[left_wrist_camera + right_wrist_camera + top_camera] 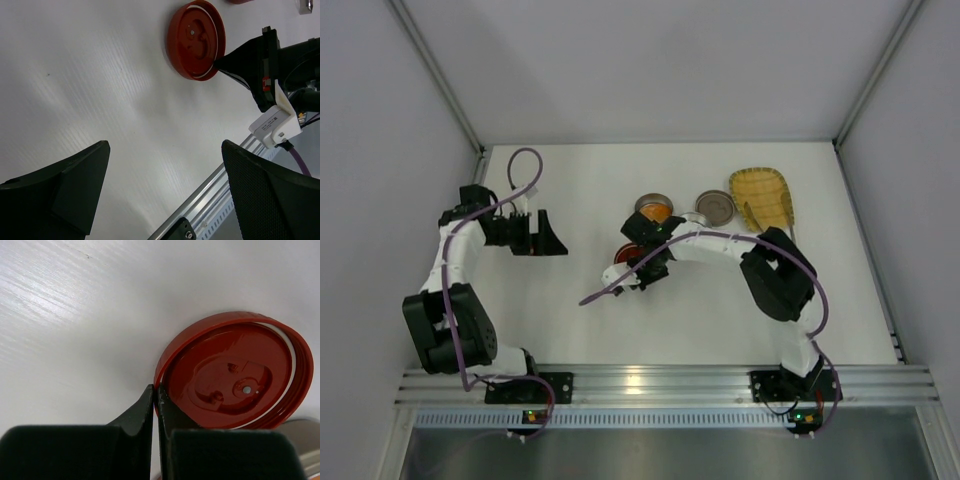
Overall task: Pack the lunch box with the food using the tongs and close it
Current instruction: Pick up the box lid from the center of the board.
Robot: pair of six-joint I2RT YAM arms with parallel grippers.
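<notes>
Round red lid (235, 380), flat on the white bench (570, 320), inside facing up. Thin white ring just inside its rim, small bumps in the middle. One edge of the rim pinched between the right jaws. Farther back on the bench, two round shiny tins side by side, both open and upright. In the left tin (639, 206), a round orange piece of food (657, 211). Beside the tins, a separate brownish lid, too small to tell more. Red lid near the left tin, not on top of either.
</notes>
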